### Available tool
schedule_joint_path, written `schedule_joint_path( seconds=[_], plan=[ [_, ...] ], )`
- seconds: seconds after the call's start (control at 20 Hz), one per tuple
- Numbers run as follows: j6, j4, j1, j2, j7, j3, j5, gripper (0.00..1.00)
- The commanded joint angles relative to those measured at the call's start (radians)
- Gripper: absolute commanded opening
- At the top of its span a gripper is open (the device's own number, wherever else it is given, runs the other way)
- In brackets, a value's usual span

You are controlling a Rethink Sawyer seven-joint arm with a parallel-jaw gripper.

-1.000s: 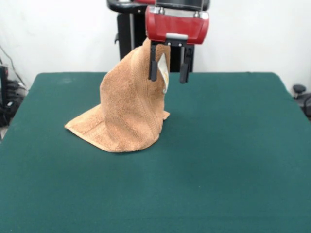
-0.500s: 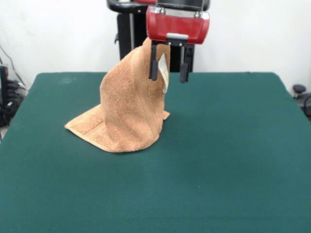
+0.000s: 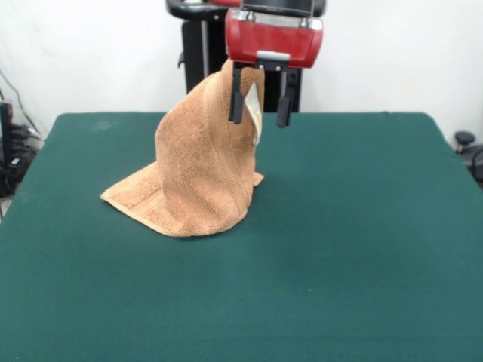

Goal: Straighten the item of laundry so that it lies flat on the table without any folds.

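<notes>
The item of laundry (image 3: 200, 173), an orange-tan terry towel, stands up in a tall cone on the green table (image 3: 347, 226). Its peak reaches the red gripper body, and its lower edge is spread on the table to the left. My gripper (image 3: 260, 121) hangs above the table with its two black fingers apart, so it is open. The towel's top rests against one finger (image 3: 237, 102). The towel's white label (image 3: 253, 113) hangs in the gap between the fingers. The other finger touches nothing.
The robot's black pedestal (image 3: 198, 45) stands behind the towel at the table's far edge. Dark cables and equipment (image 3: 11, 151) sit off the table's left side, and a dark object (image 3: 466, 143) sits off its right side.
The gripper has shifted very slightly to the left. The towel keeps the same raised shape.
</notes>
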Motion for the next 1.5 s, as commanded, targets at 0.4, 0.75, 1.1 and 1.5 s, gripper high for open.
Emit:
schedule_joint_path(
  seconds=[0.4, 0.75, 1.1, 1.5],
  plan=[
    [-0.027, 0.109, 0.016, 0.056, 0.241, 0.045, 0.017, 0.0],
    [-0.053, 0.118, 0.008, 0.052, 0.235, 0.054, 0.007, 0.0],
    [-0.091, 0.124, 0.005, 0.049, 0.235, 0.054, 0.001, 0.0],
    [-0.089, 0.12, 0.009, 0.056, 0.223, 0.051, -0.002, 1.0]
  ],
)
